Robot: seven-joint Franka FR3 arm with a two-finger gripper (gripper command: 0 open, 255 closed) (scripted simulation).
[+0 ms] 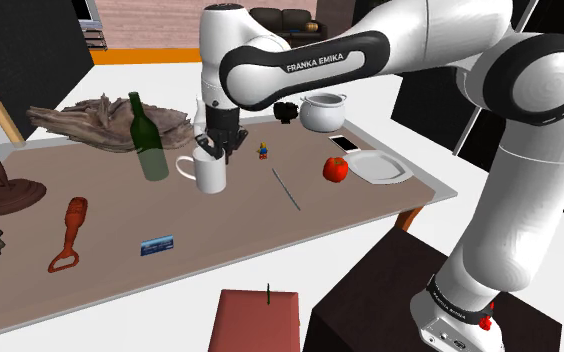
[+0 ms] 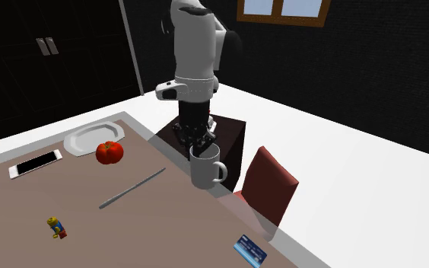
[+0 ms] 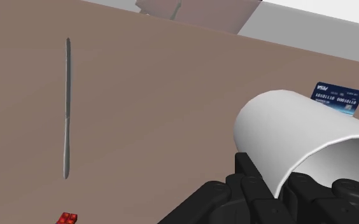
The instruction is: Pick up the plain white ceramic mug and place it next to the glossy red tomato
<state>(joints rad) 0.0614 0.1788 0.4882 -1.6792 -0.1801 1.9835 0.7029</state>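
**Gripper (image 1: 213, 150) clamped on the mug (image 1: 210, 176) rim**

The white mug is held upright in the air over the brown table (image 1: 220, 225), well in front of a green bottle (image 1: 148, 140), with the black gripper reaching down onto it from above. In the wrist view the fingers (image 3: 251, 181) pinch the mug's wall, one inside the rim and one outside. The red tomato (image 1: 336, 169) sits well apart from the mug, just beside a white plate (image 1: 380, 167). A slim knife (image 1: 287, 189) lies between mug and tomato
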